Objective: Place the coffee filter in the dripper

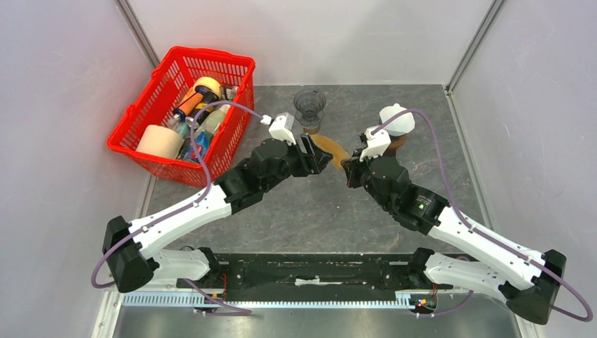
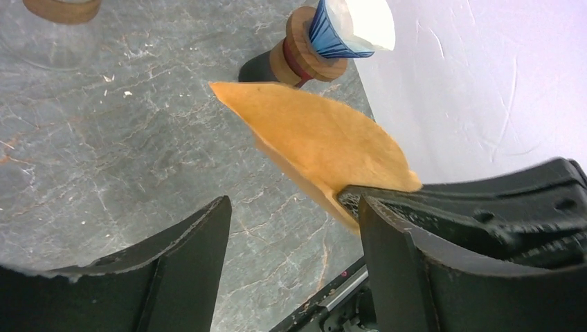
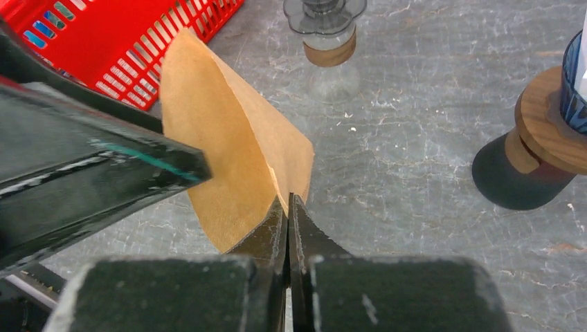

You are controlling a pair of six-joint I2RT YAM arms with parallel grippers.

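The brown coffee filter (image 1: 329, 149) hangs above the middle of the table, one edge pinched in the pressed-together right gripper (image 3: 288, 207). The left gripper (image 2: 292, 207) stands spread close by, gripping nothing. The grey dripper (image 1: 310, 104) near the far edge looks empty, so carrying the filter over and seating it both remain.

table (image 1: 317, 204): grey marble | on it: red basket (image 1: 211, 55); glass carafe (image 3: 333, 81) bearing dripper (image 3: 324, 15); dark carafe (image 3: 509, 180)
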